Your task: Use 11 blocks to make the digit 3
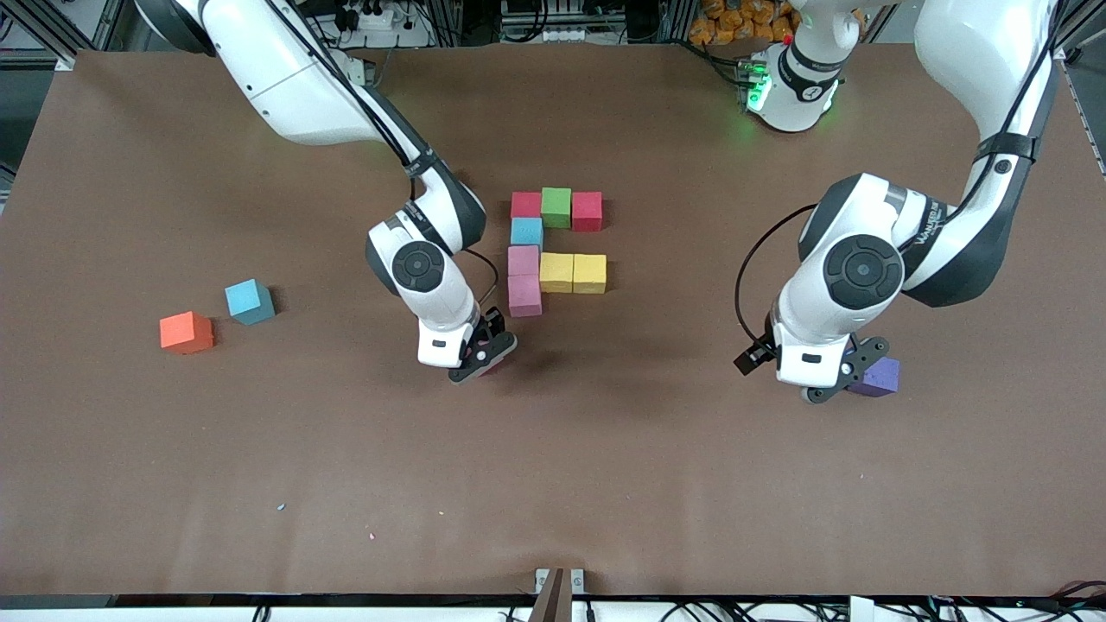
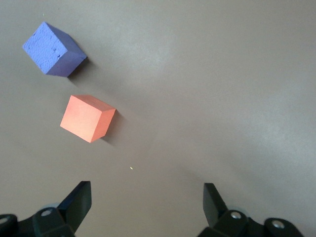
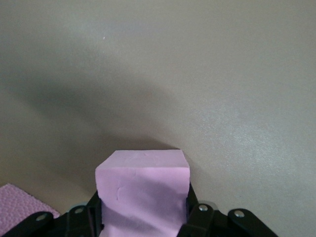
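Front view first: eight blocks already sit together mid-table, a red block, a green block and a second red block in a row, a light blue block under the first red one, two pink blocks stacked down from it toward the camera's edge, and two yellow blocks branching off toward my left arm's end. My right gripper is low on the table just nearer the camera's edge than the lower pink block, slightly toward my right arm's end. Toward that end, well apart, lie a stray blue block and an orange block. My left gripper hangs beside a purple block near my left arm's end.

Left wrist view: my left fingers are spread wide with nothing between them; the purple block and another orange block lie ahead on bare table, off to one side of the gap. This arm is moving.

Right wrist view: my right fingers close in on both sides of a pink block as it rests on the table. A corner of the laid pink column shows close by, so I judge the figure's open slot lies just beside the block between my fingers, and my right arm is the nearer one.
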You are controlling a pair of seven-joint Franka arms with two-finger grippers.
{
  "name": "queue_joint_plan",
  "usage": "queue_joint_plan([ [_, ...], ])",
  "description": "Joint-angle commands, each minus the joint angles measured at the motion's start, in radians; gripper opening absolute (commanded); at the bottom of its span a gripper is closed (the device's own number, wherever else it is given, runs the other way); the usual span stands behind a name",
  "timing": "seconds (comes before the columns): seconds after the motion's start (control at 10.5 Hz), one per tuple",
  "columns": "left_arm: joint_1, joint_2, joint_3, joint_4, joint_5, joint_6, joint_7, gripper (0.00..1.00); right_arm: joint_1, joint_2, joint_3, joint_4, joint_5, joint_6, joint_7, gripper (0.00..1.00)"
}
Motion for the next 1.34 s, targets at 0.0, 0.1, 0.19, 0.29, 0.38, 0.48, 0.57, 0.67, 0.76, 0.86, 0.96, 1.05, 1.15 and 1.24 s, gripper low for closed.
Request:
queue_joint_plan([
  [0.0, 0.024, 0.002, -0.007, 0.004, 0.017, -0.02, 0.113, 1.0, 0.0, -0.01, -0.008, 0.031, 0.023, -0.01, 0.114, 0.0],
  [0.1, 0.05, 0.002, -0.007, 0.004, 0.017, -0.021, 0.185, 1.0, -0.002, -0.01, -0.008, 0.056, 0.029, -0.042, 0.186, 0.0],
  [0.19, 0.081, 0.002, -0.008, 0.003, 0.017, -0.021, 0.257, 1.0, -0.002, -0.01, -0.01, 0.082, 0.049, -0.085, 0.24, 0.0],
  [0.29, 0.106, 0.005, -0.008, 0.001, 0.017, -0.021, 0.333, 1.0, -0.003, -0.008, -0.023, 0.109, 0.068, -0.117, 0.271, 0.0],
  [0.38, 0.123, 0.013, -0.007, -0.002, 0.017, -0.021, 0.396, 1.0, -0.002, -0.005, -0.03, 0.119, 0.1, -0.127, 0.323, 0.0],
  [0.48, 0.146, 0.025, -0.007, -0.002, 0.017, -0.02, 0.462, 1.0, 0.007, 0.004, -0.031, 0.125, 0.111, -0.127, 0.408, 0.0],
  [0.57, 0.17, 0.036, -0.007, -0.002, 0.023, -0.012, 0.538, 1.0, 0.018, 0.019, -0.031, 0.137, 0.111, -0.127, 0.488, 0.0],
  [0.67, 0.186, 0.059, -0.007, -0.002, 0.039, 0.001, 0.574, 1.0, 0.033, 0.032, -0.031, 0.152, 0.111, -0.127, 0.539, 0.0],
  [0.76, 0.193, 0.077, -0.007, -0.006, 0.067, 0.015, 0.583, 1.0, 0.043, 0.048, -0.03, 0.16, 0.114, -0.127, 0.565, 0.0],
  [0.86, 0.193, 0.085, -0.008, -0.011, 0.079, 0.015, 0.588, 1.0, 0.056, 0.068, -0.03, 0.184, 0.114, -0.134, 0.597, 0.0],
  [0.96, 0.195, 0.087, -0.008, -0.028, 0.08, 0.018, 0.591, 1.0, 0.069, 0.085, -0.03, 0.221, 0.114, -0.165, 0.628, 0.0],
  [1.05, 0.199, 0.094, -0.008, -0.04, 0.08, 0.031, 0.593, 1.0, 0.082, 0.102, -0.03, 0.258, 0.114, -0.196, 0.639, 0.0],
  [1.15, 0.21, 0.1, -0.008, -0.057, 0.08, 0.044, 0.593, 1.0, 0.093, 0.111, -0.031, 0.275, 0.112, -0.205, 0.636, 0.0],
  [1.24, 0.233, 0.102, -0.01, -0.084, 0.08, 0.073, 0.594, 1.0, 0.107, 0.127, -0.031, 0.28, 0.108, -0.205, 0.638, 0.0],
])
